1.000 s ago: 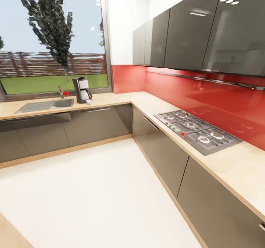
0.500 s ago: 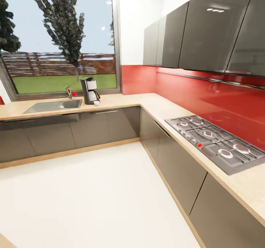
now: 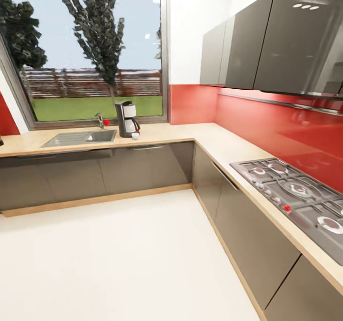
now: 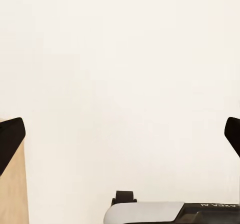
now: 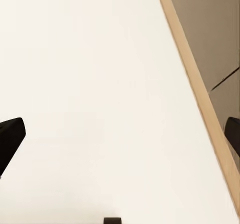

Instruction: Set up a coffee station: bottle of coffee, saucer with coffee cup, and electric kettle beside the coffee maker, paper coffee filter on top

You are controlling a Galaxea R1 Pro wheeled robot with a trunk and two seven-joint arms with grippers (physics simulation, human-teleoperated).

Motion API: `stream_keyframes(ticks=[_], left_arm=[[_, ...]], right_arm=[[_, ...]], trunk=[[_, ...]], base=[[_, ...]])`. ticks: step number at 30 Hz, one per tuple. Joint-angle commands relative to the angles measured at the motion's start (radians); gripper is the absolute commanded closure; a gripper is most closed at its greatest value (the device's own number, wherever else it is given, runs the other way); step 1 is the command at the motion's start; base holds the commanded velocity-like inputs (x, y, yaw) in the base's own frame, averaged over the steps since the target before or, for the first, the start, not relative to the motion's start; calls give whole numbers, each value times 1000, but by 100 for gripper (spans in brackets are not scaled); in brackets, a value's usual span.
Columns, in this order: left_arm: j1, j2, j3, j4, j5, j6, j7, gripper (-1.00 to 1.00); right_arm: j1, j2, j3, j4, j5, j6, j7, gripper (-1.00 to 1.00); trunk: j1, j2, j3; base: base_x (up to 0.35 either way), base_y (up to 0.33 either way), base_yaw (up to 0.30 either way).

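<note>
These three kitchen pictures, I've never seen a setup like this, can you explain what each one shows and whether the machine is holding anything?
It is a simulated wheeled robot with two arms. The head camera looks over an L-shaped pale wood countertop bearing a black coffee maker, a small white cup at its base, a steel sink and a grey gas hob. The other two cameras sit near the grippers and look down at the white floor. The left gripper and the right gripper are open, holding nothing.

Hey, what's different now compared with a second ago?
The camera has swung left, so the whole picture slid right; nothing itself moved. The coffee maker stays on the counter beside the sink, the stove in place. Nothing was grabbed or released.
</note>
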Motion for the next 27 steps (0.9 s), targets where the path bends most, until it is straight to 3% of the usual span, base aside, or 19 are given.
stream_keyframes(ticks=[1, 17, 27], left_arm=[[-1, 0, 1, 1, 1, -3, 1, -100], [-1, 0, 0, 1, 1, -5, 1, -100], [-1, 0, 0, 1, 1, -5, 1, -100]], right_arm=[[-1, 0, 0, 1, 1, -3, 0, -100], [-1, 0, 1, 1, 1, -3, 0, -100], [-1, 0, 2, 1, 1, -3, 0, -100]], trunk=[[1, -2, -2], [1, -2, -2], [1, -2, -2]], base=[[338, 0, 7], [338, 0, 12], [338, 0, 218]])
